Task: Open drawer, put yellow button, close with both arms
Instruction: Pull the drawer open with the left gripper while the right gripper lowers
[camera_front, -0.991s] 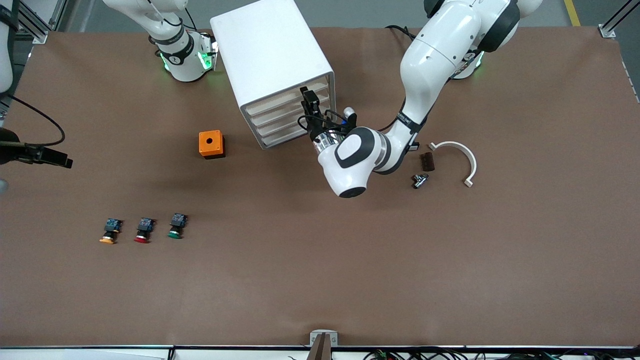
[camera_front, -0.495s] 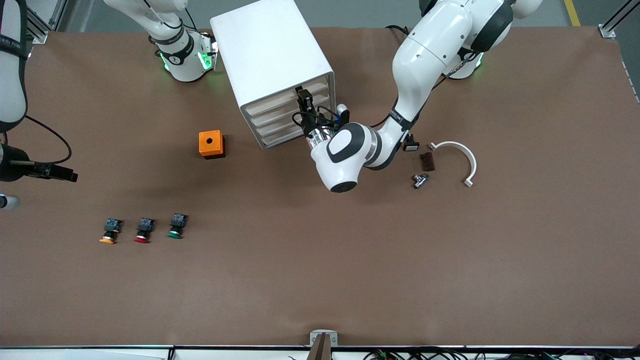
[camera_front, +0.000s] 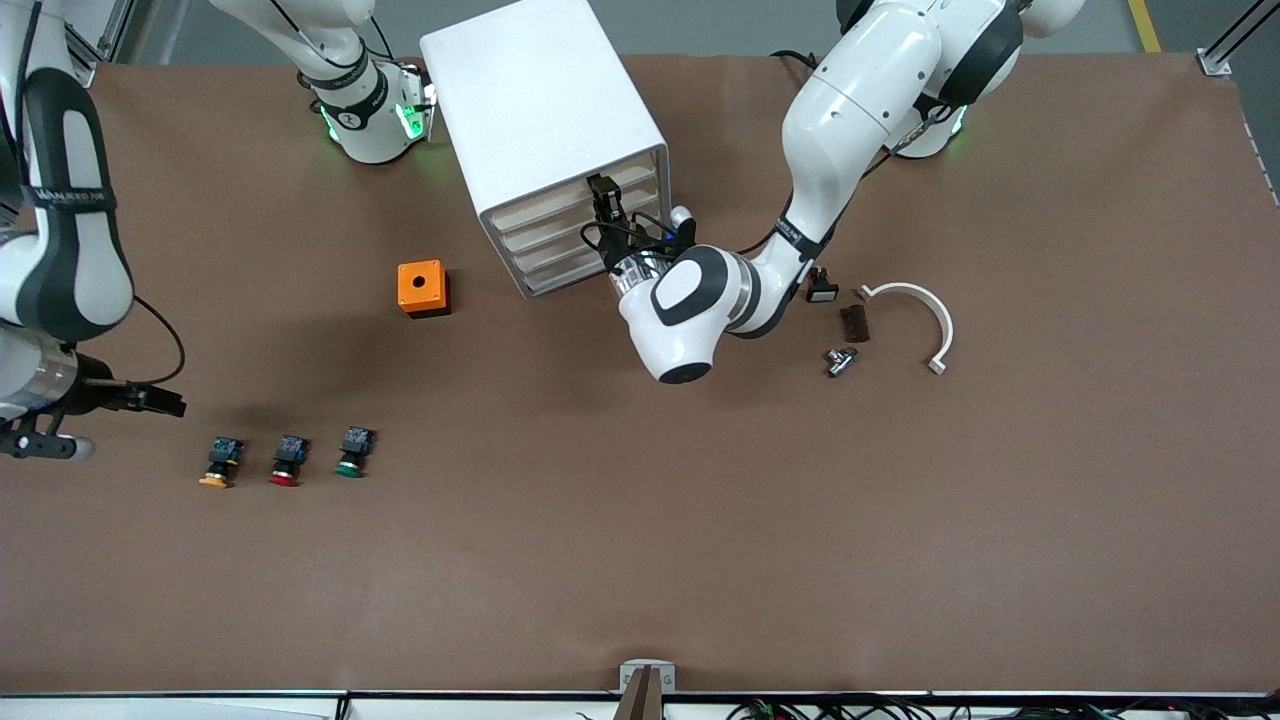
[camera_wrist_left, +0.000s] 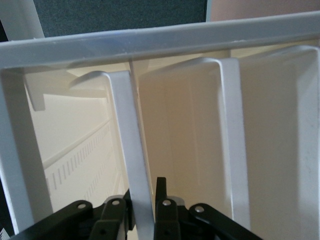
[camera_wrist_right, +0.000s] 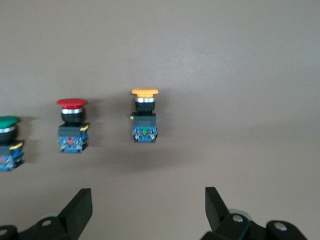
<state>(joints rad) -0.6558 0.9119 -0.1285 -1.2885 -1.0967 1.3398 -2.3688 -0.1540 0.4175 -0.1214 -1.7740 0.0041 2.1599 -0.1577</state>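
The drawer (camera_front: 570, 215) sits closed in the cabinet (camera_front: 540, 120), its front lip pinched by the left tool (camera_front: 603, 205). At eight o'clock, the yellow button (camera_front: 219, 463) lies on the bench (camera_front: 700, 520); right tool (camera_front: 165, 402) spread, at its ten o'clock.

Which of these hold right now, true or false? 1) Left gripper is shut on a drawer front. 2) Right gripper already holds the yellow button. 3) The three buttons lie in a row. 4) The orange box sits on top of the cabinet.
1) True: the left gripper is clamped on a drawer edge at the cabinet.
2) False: the right gripper is open above the yellow button, which lies on the table.
3) True: yellow, red button and green button lie side by side.
4) False: the orange box sits on the table beside the cabinet.
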